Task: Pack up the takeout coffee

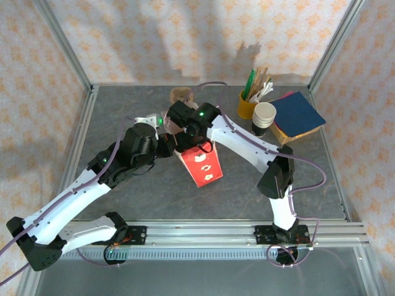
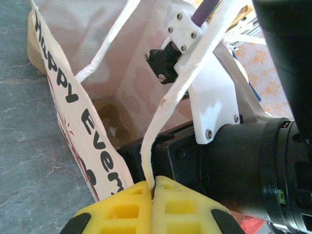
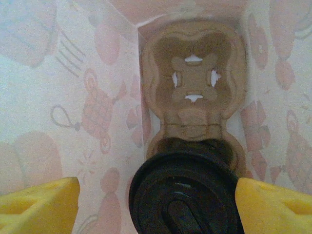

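A: Jaws?
B: Left gripper (image 2: 152, 195) pressed together, pinching the white handle (image 2: 165, 112) of the bag (image 2: 73, 105). Right gripper (image 3: 156, 195) spread, a finger either side of the takeout coffee (image 3: 187, 202), which sits in the cardboard carrier (image 3: 195, 83) at the bag's bottom.
A: Risk?
B: A finger catching the lid on withdrawal could tip it from its socket.
A: Orientation?
B: Upright, lid up, long axis vertical.

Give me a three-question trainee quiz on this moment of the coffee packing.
1. True or false: the left gripper is shut on the bag's white handle.
2. The takeout coffee is: A) clamped in the left gripper B) inside the paper bag C) lying outside the bag.
3. What lies at the bag's bottom?
Key: 1 true. 2 B. 3 a pulp cup carrier.
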